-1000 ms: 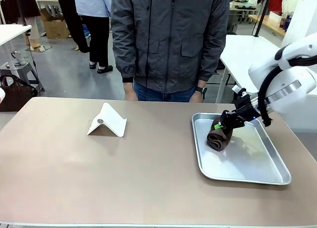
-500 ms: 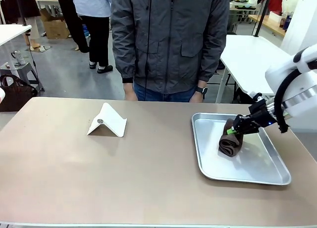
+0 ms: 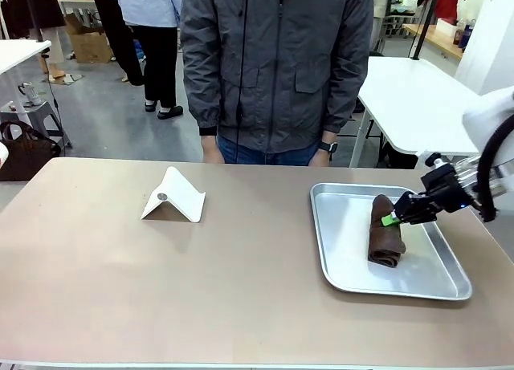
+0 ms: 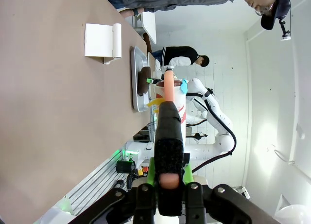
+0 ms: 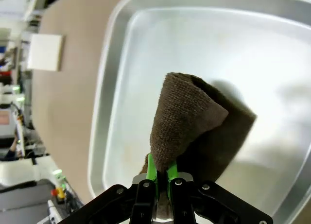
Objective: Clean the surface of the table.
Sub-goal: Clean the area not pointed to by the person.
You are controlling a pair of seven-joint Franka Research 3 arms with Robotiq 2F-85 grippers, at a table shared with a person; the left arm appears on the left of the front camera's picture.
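right pincer [image 3: 392,219] clamped on brown cloth [image 3: 385,240] in metal tray [image 3: 345,254] on table [image 3: 201,290]; left pincer [image 4: 167,112] closed.

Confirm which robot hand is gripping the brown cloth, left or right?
The right hand: it pinches the rolled brown cloth in the silver tray. The left hand sits well away from the tray, gripping no cloth.

White arm [image 3: 491,117], black green-padded tool [image 3: 391,219]

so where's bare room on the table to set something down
Bare table along the near edge, and between the white folded stand and the tray. The tray's left part is bare. Crowded mid-tray, where the right gripper pinches the brown cloth.
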